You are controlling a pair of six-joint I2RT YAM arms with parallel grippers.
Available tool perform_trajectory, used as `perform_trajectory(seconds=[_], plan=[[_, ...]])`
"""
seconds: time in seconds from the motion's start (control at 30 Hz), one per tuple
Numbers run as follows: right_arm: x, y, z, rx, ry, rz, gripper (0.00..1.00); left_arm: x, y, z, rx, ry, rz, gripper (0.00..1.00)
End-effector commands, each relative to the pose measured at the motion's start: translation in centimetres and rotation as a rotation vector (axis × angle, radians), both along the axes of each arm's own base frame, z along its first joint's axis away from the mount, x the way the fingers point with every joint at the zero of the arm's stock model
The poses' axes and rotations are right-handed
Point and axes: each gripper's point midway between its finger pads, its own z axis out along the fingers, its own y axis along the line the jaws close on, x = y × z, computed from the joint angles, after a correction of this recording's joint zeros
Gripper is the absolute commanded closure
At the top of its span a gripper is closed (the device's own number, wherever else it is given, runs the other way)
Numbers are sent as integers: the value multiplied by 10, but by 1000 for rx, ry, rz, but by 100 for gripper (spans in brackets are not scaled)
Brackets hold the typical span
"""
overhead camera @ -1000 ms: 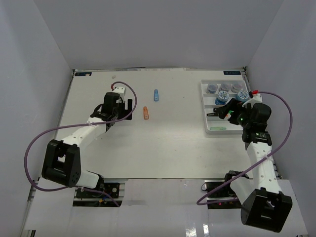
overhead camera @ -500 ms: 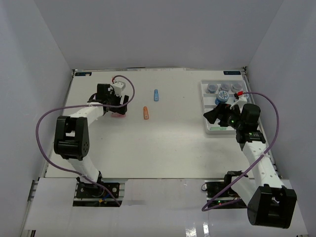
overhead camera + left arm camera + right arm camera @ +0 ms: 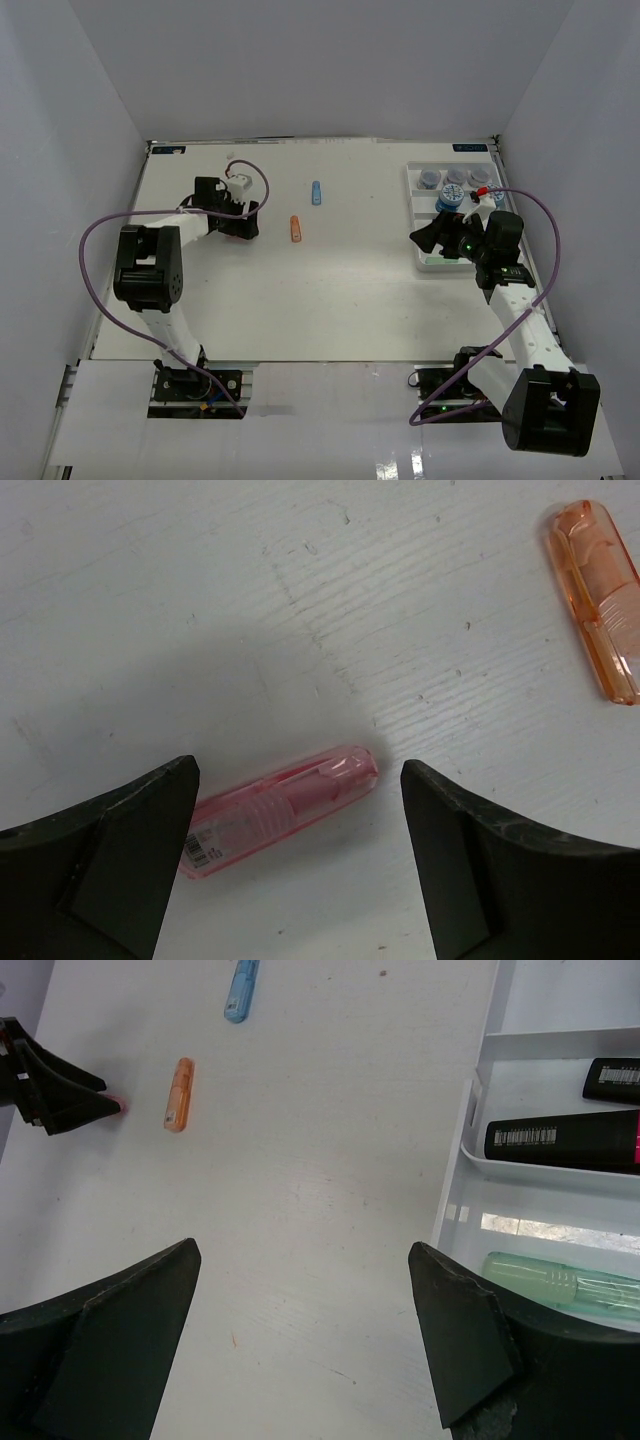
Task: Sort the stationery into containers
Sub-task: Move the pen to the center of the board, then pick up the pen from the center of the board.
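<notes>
Looking into the white tray (image 3: 411, 205) at the table's far right, I see grey-lidded jars (image 3: 454, 177) in its farthest section, with a blue-patterned jar (image 3: 450, 197) just nearer. My right wrist view shows a black highlighter (image 3: 560, 1140) with a pink end in one section, a second black highlighter (image 3: 612, 1078) in the same section, and a pale green highlighter (image 3: 555, 1280) in the nearest section. On the scuffed white table (image 3: 330, 300), boxed in by plain pale walls (image 3: 300, 70), an orange highlighter (image 3: 296, 229) and a blue highlighter (image 3: 316, 192) lie well apart from the tray. My left arm stretches to the far left. There my left gripper (image 3: 298, 780) is spread wide, straddling a pink highlighter (image 3: 285, 812) that lies flat and ungripped. My right gripper (image 3: 300, 1260) hovers by the tray's left edge, fingers wide apart, holding nothing.
</notes>
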Motion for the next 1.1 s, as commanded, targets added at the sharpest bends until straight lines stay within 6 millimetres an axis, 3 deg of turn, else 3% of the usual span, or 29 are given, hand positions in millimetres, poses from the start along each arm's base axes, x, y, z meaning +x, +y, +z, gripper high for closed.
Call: perform_trajectory(seconds=[0.0, 0.23, 0.47, 0.83, 1.07], plan=[[2, 5, 11, 7, -55, 30, 9, -16, -3, 6, -39, 26, 10, 8], [-2, 5, 11, 2, -69, 26, 9, -37, 8, 6, -15, 77, 104, 14], [-4, 6, 13, 5, -76, 32, 9, -64, 5, 6, -47, 108, 119, 16], [-10, 8, 15, 12, -81, 42, 9, -65, 10, -8, 40, 133, 213, 31], [-13, 9, 16, 18, -79, 46, 9, -65, 5, -15, 104, 131, 221, 32]])
